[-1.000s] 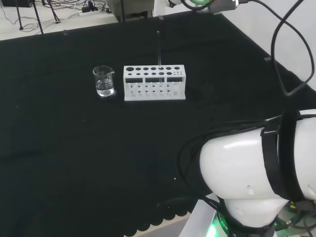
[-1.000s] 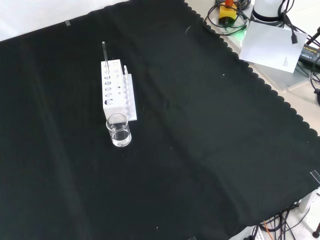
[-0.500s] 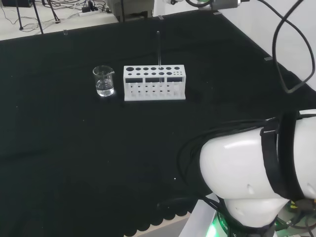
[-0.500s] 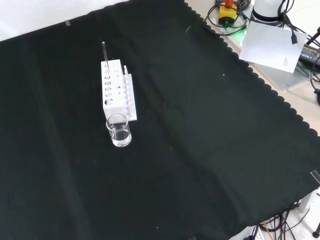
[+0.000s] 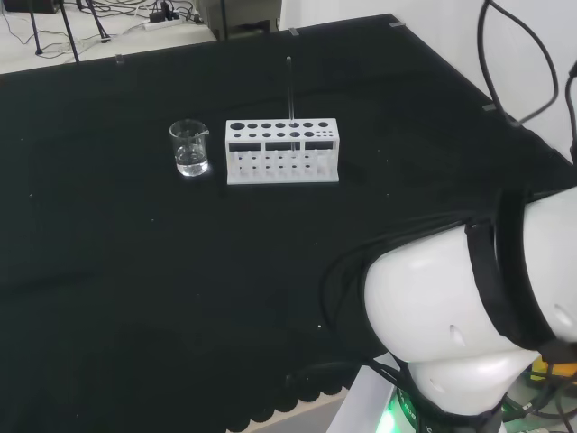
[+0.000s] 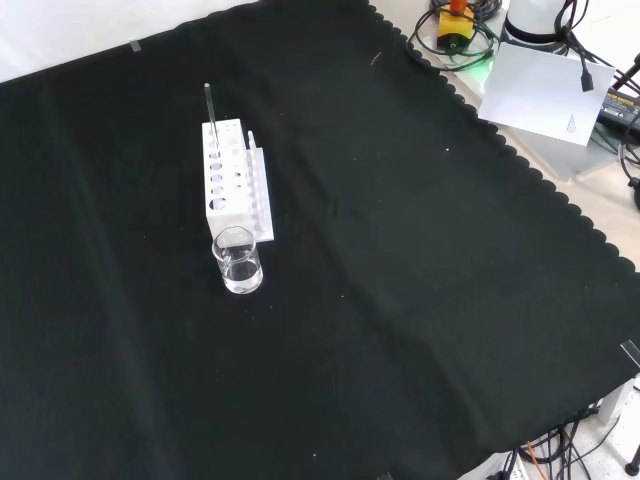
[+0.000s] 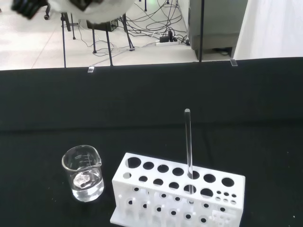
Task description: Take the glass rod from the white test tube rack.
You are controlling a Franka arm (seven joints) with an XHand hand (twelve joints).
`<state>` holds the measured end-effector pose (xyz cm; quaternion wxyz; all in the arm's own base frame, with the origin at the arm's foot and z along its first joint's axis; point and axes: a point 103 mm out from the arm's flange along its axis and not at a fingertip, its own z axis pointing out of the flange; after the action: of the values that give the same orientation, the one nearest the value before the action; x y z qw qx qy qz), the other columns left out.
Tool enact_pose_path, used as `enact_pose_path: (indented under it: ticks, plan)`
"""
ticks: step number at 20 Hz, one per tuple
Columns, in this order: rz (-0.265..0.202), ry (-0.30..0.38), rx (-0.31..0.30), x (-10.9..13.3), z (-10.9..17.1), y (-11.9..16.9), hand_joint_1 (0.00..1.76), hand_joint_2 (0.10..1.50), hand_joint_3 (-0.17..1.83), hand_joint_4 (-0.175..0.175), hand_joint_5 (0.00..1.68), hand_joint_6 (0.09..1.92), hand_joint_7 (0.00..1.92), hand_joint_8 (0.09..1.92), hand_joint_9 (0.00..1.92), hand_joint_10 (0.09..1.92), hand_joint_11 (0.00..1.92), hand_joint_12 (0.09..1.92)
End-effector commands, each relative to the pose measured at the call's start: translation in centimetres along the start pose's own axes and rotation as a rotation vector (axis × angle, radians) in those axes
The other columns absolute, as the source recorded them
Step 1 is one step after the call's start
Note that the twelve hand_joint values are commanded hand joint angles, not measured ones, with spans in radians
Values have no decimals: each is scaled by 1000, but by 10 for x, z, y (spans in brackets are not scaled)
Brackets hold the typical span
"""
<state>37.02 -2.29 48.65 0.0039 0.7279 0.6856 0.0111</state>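
The white test tube rack (image 5: 282, 151) stands on the black cloth toward the far middle of the head view. In the front view the rack (image 6: 232, 182) sits at the upper left. A thin glass rod (image 5: 290, 90) stands upright in one of the rack's far-row holes and rises well above it. The rod (image 6: 209, 108) is at the rack's far end in the front view. Seen from the wrist, the rod (image 7: 188, 146) and the rack (image 7: 177, 194) are some way off, nothing touching them. A blurred white and black part of the hand (image 7: 87, 7) shows at that picture's edge.
A small glass beaker (image 5: 189, 148) with a little clear liquid stands just left of the rack in the head view, and the beaker (image 6: 237, 260) is just in front of it in the front view. The arm's white link (image 5: 469, 316) fills the head view's lower right.
In the head view, the arm's upper parts and green light have left the top edge. The big white link and its cables have shifted. Rack, rod and beaker have not moved.
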Motion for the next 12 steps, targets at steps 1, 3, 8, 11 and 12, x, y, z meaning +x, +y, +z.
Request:
enact_pose_path:
  ticks: [1,3,8,11,12]
  plan:
    - [-36,15,3,-18,23,53,777,728,670,-118,299,87,397,837,570,804,246,1409]
    - [-60,35,-14,-24,39,62,775,729,670,-118,304,87,415,832,609,787,274,1399]
    - [-86,44,1,-27,58,89,774,727,671,-126,341,87,466,830,731,758,386,1361]
    - [-91,45,25,-28,73,103,775,727,674,-129,359,87,506,831,801,747,441,1340]
    - [-91,44,30,-29,78,105,775,727,675,-130,363,87,517,833,815,746,452,1337]
